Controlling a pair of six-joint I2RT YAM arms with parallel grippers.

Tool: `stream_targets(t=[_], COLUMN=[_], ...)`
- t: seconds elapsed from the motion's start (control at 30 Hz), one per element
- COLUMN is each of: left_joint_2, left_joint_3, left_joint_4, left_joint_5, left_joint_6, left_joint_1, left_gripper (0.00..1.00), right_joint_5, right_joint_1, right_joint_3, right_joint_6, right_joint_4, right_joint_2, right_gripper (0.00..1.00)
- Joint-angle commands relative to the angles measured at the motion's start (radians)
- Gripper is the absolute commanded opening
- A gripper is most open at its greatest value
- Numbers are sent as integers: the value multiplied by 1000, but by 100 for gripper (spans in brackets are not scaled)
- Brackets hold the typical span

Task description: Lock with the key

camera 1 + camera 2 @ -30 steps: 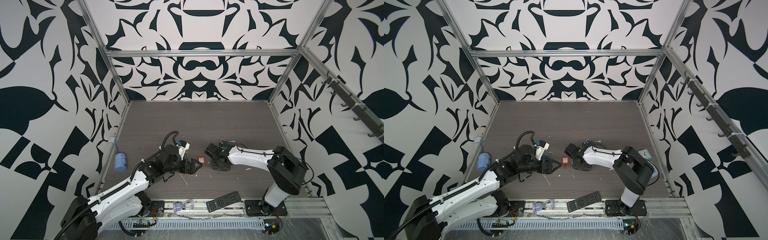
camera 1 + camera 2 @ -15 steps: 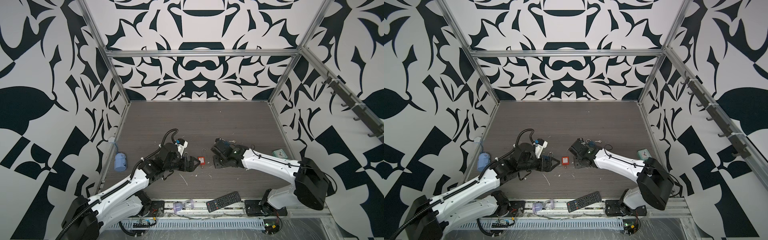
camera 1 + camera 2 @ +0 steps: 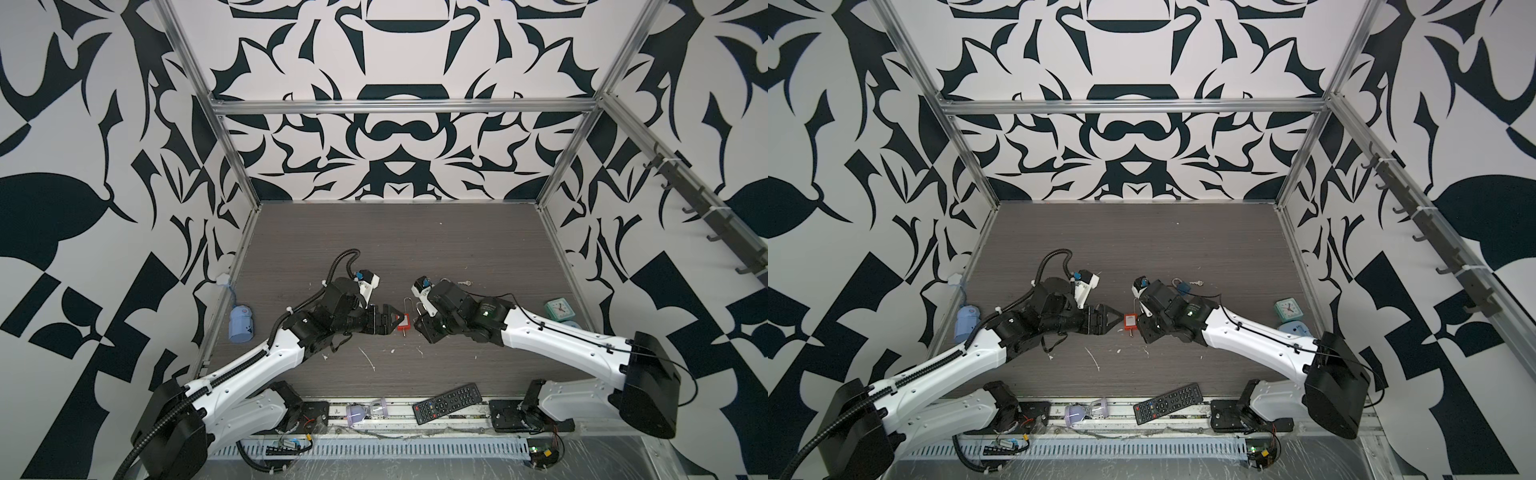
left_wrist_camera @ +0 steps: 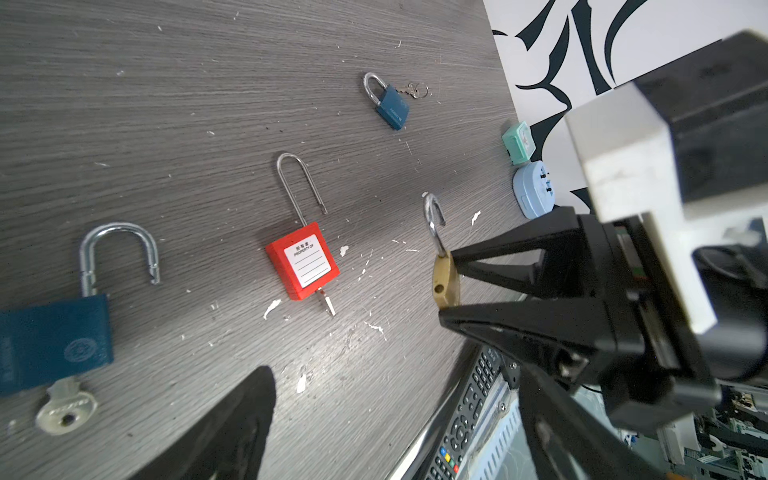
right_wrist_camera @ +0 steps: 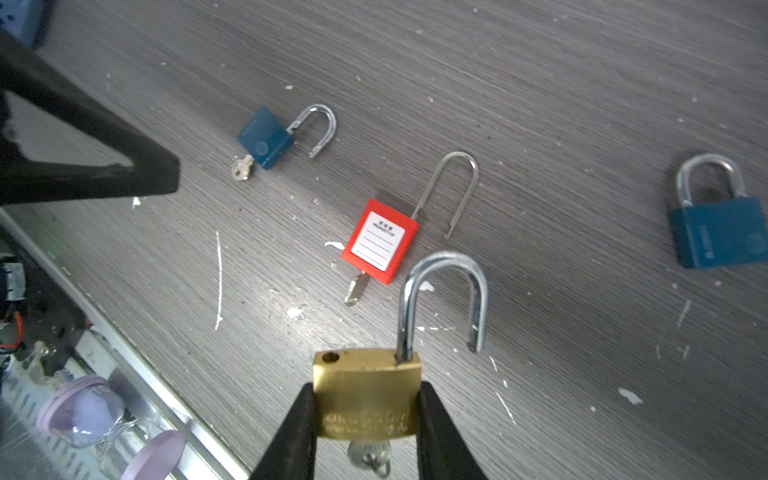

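Your left gripper [image 3: 392, 323] stands with its jaws apart and nothing between them, well above the table [image 3: 415, 249] and pointed at the middle. I judge it is kept free for the work the other arm cannot do. Close by it lies the open blue padlock [image 4: 54, 340], shackle swung out and a silver key [image 4: 64, 409] in its base. It carries a round emblem and lettering down one side, too blurred to read.

Between the two grippers the red padlock [image 4: 303, 259] lies flat, its long shackle out of the body and a small key [image 4: 326, 301] in the bottom. Its white label reads "PROPERTY OF" under a few Chinese characters, with blank lines below.

Your right gripper [image 4: 449, 286] is clamped on the brass padlock [image 5: 368, 374] and holds it clear of the table. The fingers pinch the two narrow sides, so the open shackle points away and stays reachable. The key [image 5: 370, 455] sits in the base between the fingers, so turning it will be awkward. The stamped lettering on the brass is not legible.

Far right lies the shut blue padlock [image 3: 1181, 287], keys beside it — untouched.
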Motion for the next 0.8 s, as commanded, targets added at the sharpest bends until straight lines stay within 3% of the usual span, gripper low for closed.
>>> stream_targets(t=[0.0, 0.5, 0.77], left_joint_2=[5, 39, 87], left_joint_3=[24, 33, 20], left_joint_4=[11, 33, 112], left_joint_5=[8, 69, 129], left_joint_6=[-11, -24, -66], left_joint_1=[2, 2, 3], left_gripper=[92, 86, 71], right_joint_5=[-27, 5, 24], right_joint_1=[34, 116, 159], right_joint_3=[21, 53, 101], right_joint_6=[-31, -25, -37], right_joint_4=[73, 106, 102], right_joint_2=[-5, -20, 12], right_gripper=[0, 0, 0])
